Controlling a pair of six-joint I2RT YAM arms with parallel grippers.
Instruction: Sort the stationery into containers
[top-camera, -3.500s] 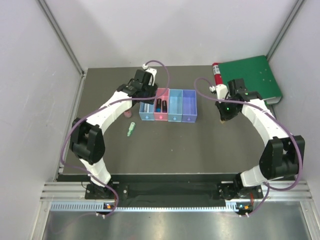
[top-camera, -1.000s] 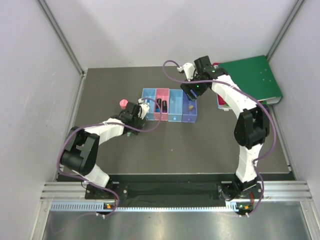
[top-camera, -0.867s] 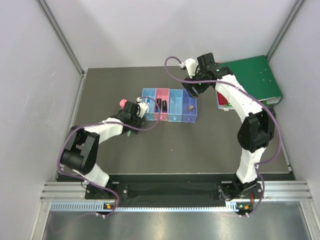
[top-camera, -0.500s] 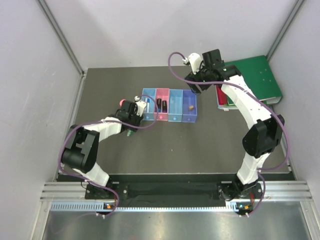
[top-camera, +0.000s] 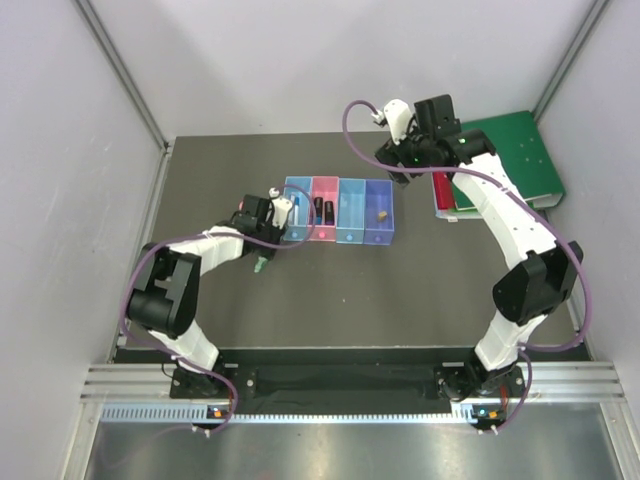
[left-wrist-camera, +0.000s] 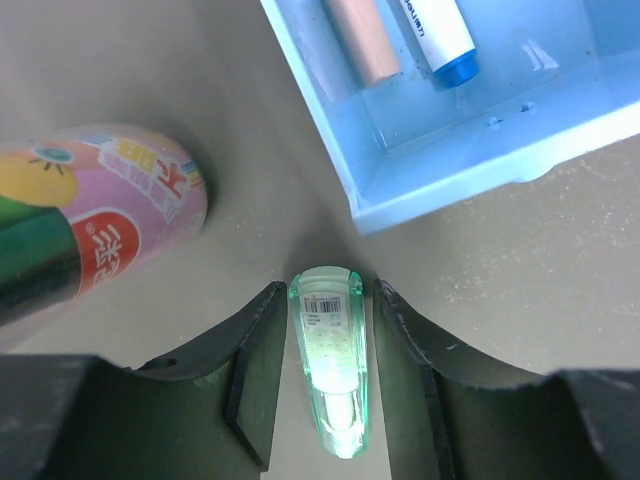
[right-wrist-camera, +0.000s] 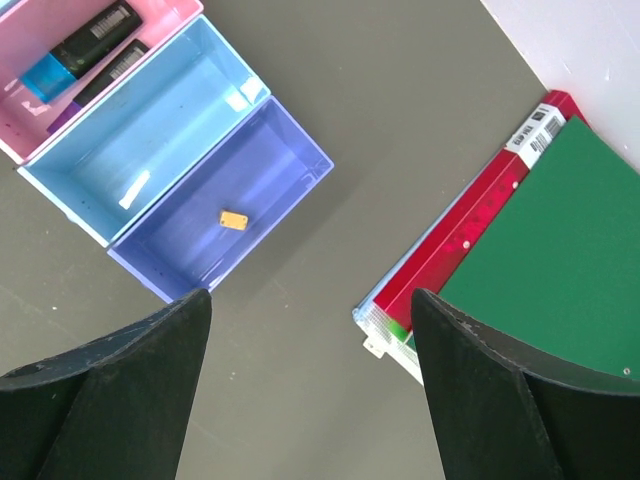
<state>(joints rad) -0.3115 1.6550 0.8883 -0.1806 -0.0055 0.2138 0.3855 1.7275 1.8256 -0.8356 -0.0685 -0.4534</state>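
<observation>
So here's where you're at: your right tool (right-wrist-camera: 303, 300) has backed off from the bins over the last second and now hangs wide open and empty over the bare counter (right-wrist-camera: 400, 80), between the violet-blue bin (right-wrist-camera: 322, 166) and the red folder (right-wrist-camera: 450, 240). The tiny tan nub (right-wrist-camera: 234, 220) is lying flat on that bin's floor, so I'd call that one sorted.

Your left tool (left-wrist-camera: 330, 300) is the live one. A second ago its jaws were a good bit wider. Now they've narrowed in around the pale green marker (left-wrist-camera: 328, 370), one finger on each side, with the marker still on the counter just off the corner of the light blue bin (left-wrist-camera: 450, 170). I honestly can't tell if it's pinched yet or just bracketed, because there may be a sliver of gap.

The pink-capped little bottle (left-wrist-camera: 100, 210) is standing right beside it on the counter, unsorted. My guess is marker next, then bottle.
</observation>
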